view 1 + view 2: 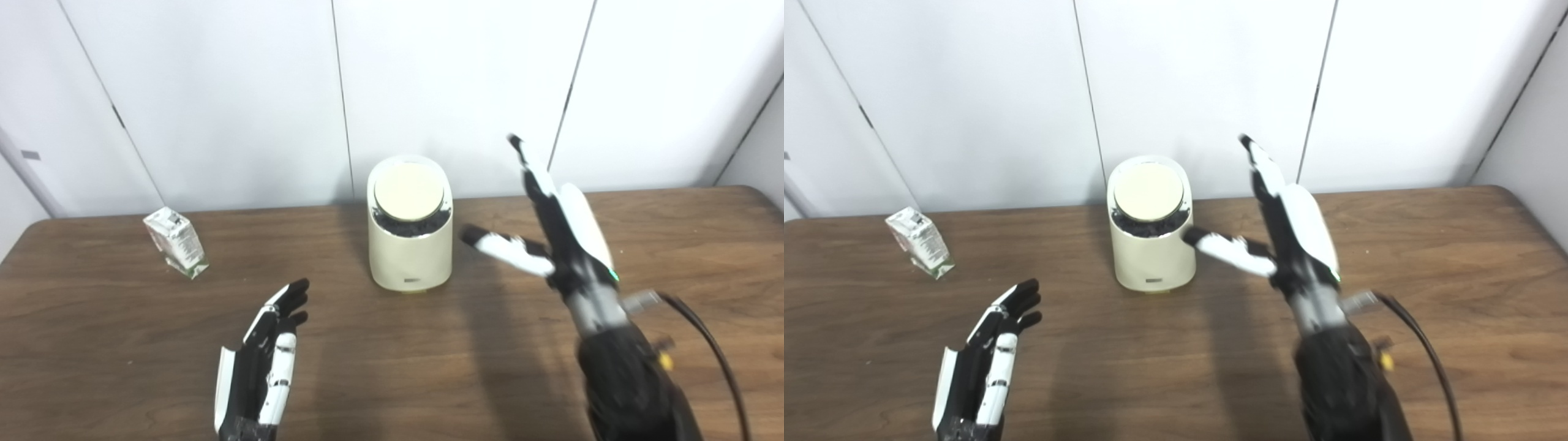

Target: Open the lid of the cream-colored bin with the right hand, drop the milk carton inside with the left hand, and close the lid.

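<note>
- Standing at frame centre, toward the far edge of the brown wooden desk (392, 367), is the cream-colored bin (410, 257), upright, its front face toward the camera
- lid (408, 192) is a round cream disc on top of the bin, tilted toward the viewer, with a dark gap showing under its lower edge; can't tell whether it is fully seated
- milk carton (176, 242) in the left part of the frame, on the desk, well apart from the bin, leaning to one side, small print on its side too small to read
- left hand (263, 361) at lower left of centre, above the desk, released, fingers partly bent and close together pointing up and to the right in the frame, grasping nothing; well apart from the carton and from the bin
- right hand (560, 229) right of centre, raised well above the desk, released, fingers stretched upward against the white wall panels (245, 92), thumb sticking out leftward toward the bin
- in the right eye view the thumb tip overlaps the bin's right side; in the left eye view a clear gap shows between them, so not touching
- right hand holds nothing, its top sits higher in frame than the lid
- black cable (704, 337) loops off the right wrist toward the lower right
- shadows of both arms fall on the desk below the bin
</note>
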You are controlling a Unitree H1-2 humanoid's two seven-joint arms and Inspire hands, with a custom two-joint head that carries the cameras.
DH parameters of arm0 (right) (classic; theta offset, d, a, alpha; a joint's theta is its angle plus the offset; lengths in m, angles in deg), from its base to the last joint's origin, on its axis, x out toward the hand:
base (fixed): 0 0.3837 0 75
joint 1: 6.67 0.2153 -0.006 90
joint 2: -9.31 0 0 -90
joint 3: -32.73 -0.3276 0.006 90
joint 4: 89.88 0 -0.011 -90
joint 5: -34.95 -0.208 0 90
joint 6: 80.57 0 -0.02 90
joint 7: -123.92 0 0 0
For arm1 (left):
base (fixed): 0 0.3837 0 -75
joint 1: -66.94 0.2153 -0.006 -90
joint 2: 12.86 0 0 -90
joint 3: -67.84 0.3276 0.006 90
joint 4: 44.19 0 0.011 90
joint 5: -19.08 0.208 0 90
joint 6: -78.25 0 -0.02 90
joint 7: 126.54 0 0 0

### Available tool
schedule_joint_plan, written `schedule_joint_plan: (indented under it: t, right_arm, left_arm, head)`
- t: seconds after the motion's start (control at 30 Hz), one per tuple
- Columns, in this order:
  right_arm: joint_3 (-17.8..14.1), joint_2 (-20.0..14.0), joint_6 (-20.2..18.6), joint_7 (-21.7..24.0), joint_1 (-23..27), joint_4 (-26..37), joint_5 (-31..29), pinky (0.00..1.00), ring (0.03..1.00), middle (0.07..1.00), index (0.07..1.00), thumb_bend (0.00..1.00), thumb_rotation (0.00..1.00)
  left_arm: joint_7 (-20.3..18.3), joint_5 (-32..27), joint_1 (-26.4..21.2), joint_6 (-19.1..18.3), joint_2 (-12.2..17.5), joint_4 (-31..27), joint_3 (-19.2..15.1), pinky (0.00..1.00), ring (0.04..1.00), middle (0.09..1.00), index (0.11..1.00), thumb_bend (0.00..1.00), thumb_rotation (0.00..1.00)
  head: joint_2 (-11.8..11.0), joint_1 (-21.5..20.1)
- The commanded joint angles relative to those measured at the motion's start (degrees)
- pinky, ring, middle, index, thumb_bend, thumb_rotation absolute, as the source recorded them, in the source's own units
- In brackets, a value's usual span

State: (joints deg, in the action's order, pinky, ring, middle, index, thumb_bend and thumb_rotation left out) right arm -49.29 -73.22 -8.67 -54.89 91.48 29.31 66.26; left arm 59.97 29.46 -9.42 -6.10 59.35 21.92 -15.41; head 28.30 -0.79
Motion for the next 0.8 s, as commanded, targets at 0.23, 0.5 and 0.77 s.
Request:
schedule_joint_plan:
  t: [0.23, 0.5, 0.77]
  right_arm:
    - [-6.4, 1.6, 26.9, -8.5, -18.7, 0.0, -16.4, 0.64, 0.740, 0.759, 0.734, 0.19, 0.39]
    - [-8.3, 3.0, 34.2, -9.0, -21.7, -5.0, -18.8, 0.63, 0.724, 0.736, 0.710, 0.20, 0.30]
    - [-9.4, 3.6, 34.8, -9.9, -21.2, -8.1, -16.9, 0.67, 0.755, 0.761, 0.727, 0.19, 0.25]
  left_arm:
    - [0.5, -0.7, 2.1, 3.3, -0.7, -0.4, -1.2, 0.75, 0.827, 0.837, 0.814, 0.13, 0.75]
    - [-0.2, -2.0, 1.7, 3.5, 0.0, 0.0, -2.1, 0.74, 0.809, 0.824, 0.802, 0.14, 0.67]
    - [-0.2, -1.6, 2.1, 4.5, 0.1, 0.3, -2.5, 0.68, 0.762, 0.774, 0.750, 0.16, 0.57]
  head:
    - [-0.3, -0.3]
    - [-0.4, -0.3]
    - [-0.9, 1.9]
